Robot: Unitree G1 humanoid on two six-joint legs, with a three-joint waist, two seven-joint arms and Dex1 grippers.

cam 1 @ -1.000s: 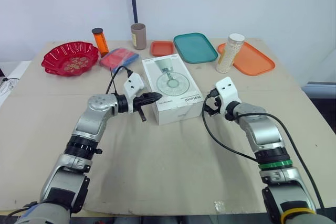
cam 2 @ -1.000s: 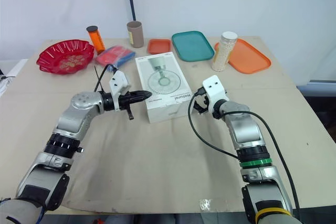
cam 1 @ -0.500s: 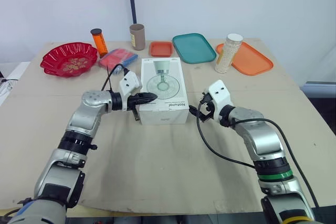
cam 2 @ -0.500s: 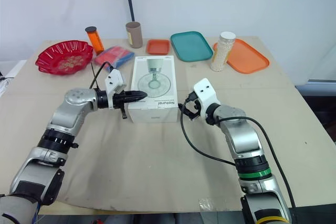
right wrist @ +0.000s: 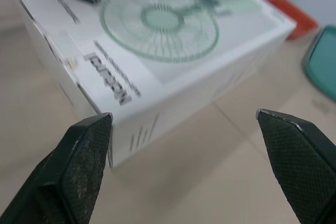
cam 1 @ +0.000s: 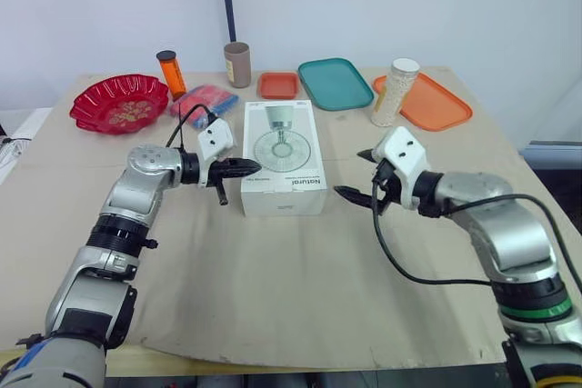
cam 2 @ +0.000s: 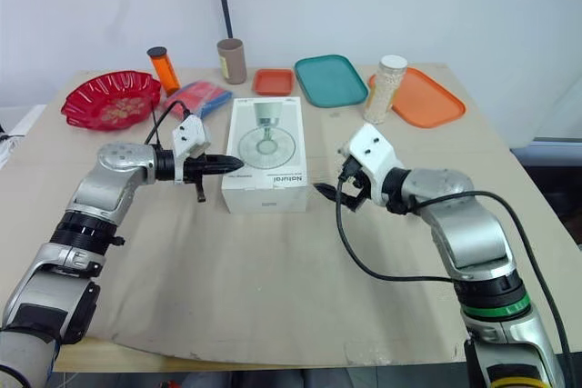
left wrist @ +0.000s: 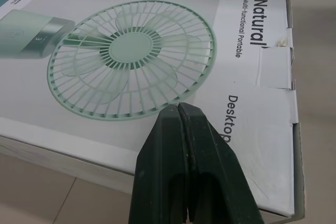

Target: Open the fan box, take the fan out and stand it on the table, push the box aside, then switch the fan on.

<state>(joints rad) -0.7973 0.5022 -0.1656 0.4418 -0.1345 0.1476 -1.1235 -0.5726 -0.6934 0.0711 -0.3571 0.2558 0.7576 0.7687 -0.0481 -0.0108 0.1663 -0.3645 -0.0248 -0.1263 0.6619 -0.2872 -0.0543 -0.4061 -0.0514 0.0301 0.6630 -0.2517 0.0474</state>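
Left wrist view: my left end effector (left wrist: 179, 109) is pinched shut, empty, at the edge of the fan box (left wrist: 105, 51); right wrist view: my right end effector (cam 1: 353, 173) gapes wide beside it, empty.

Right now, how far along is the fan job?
Done: nothing; the white cardboard fan box lies closed. In hand: shut left tool at its left edge, open right tool apart on its right. Left: open it, stand fan, push box aside, switch on.

left end effector (cam 1: 250, 167) closed; right end effector (cam 1: 351, 173) spread wide
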